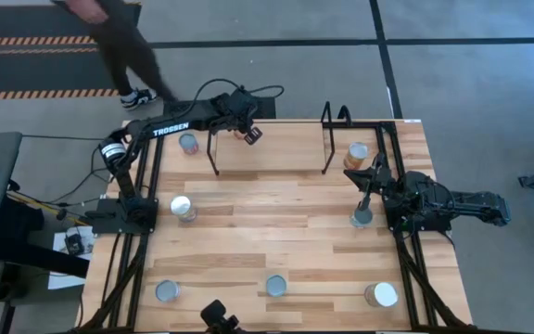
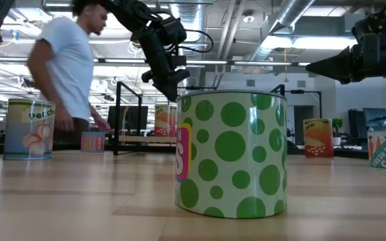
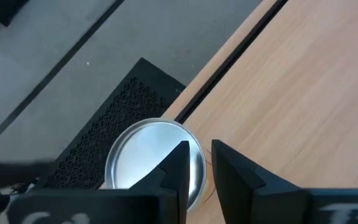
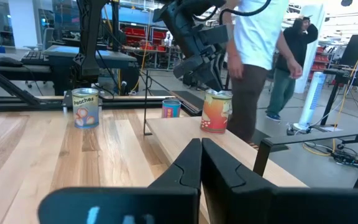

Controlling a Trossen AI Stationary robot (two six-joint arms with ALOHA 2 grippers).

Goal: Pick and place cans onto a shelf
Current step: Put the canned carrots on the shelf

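left gripper (image 1: 250, 133): fingers nearly closed, gripping nothing, hovering at orange can (image 1: 245, 130) standing on shelf (image 1: 272, 139) by table's (image 1: 276, 213) far edge | right gripper (image 1: 371, 182): fingers together, empty, waiting near right edge beside another can (image 1: 355, 154)

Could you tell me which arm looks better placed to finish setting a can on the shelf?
Left. Its gripper hangs just above the orange can on the shelf; the right gripper is beside the shelf.

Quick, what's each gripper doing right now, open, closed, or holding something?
Left gripper: just above the orange can on the shelf, fingers nearly together, not gripping it.
Right gripper: shut, empty.
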